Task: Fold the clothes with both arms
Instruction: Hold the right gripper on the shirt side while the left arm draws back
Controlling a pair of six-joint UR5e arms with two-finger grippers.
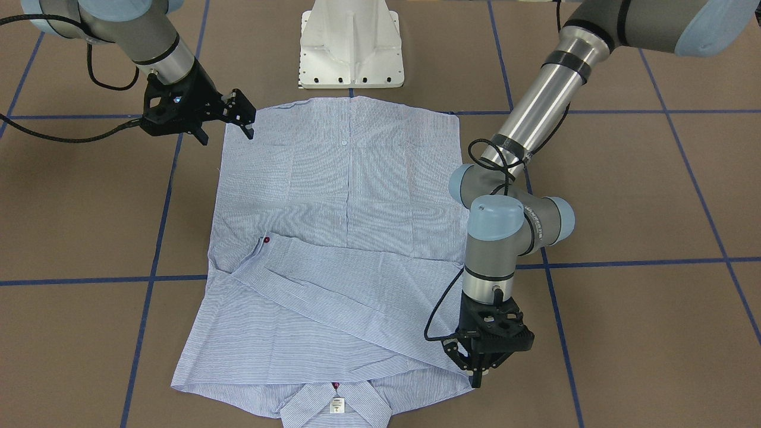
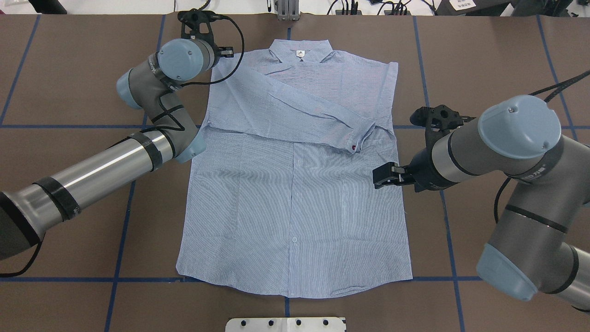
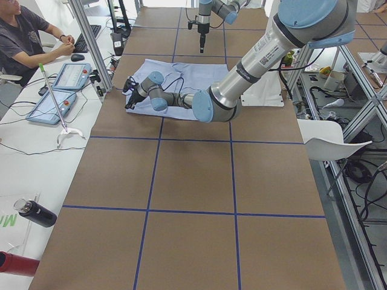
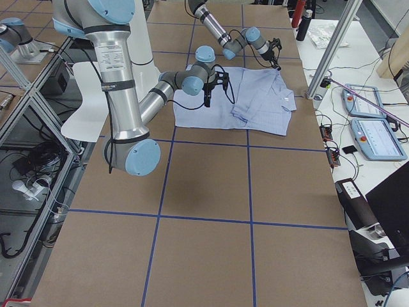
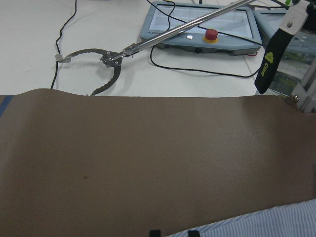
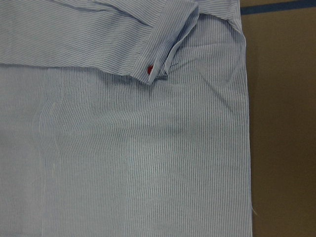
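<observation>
The light blue-and-white striped shirt (image 2: 295, 203) lay flat on the brown table (image 2: 69, 69), inside the blue tape grid. It was buttoned and front-up. Its hem was toward the robot's white pedestal base (image 1: 351, 47), and its collar (image 1: 357, 401) and white neck label (image 1: 337, 405) were at the far edge.

One long sleeve (image 2: 295, 110) was folded slantwise across the chest. It ran from the shoulder on the robot's left to a cuff near the opposite side. On my right wrist feed, a dark red button (image 6: 149, 69) showed on that cuff.

The left gripper (image 1: 475, 371) pointed down at a slant at the shoulder corner where the folded sleeve began, beside the collar. Its fingertips were at the cloth's edge. They were nearly closed, but I could not tell whether they were pinching the fabric. The left wrist camera showed mostly bare table, with a sliver of striped cloth at the bottom.

The right gripper (image 1: 228, 138) hung above the shirt's side edge on the robot's right, with its two fingers spread wide apart and nothing between them. In the side view from the robot's right, it appeared raised clear of the cloth.

A seated person (image 3: 24, 36) was at the white bench beyond the table's far edge.
</observation>
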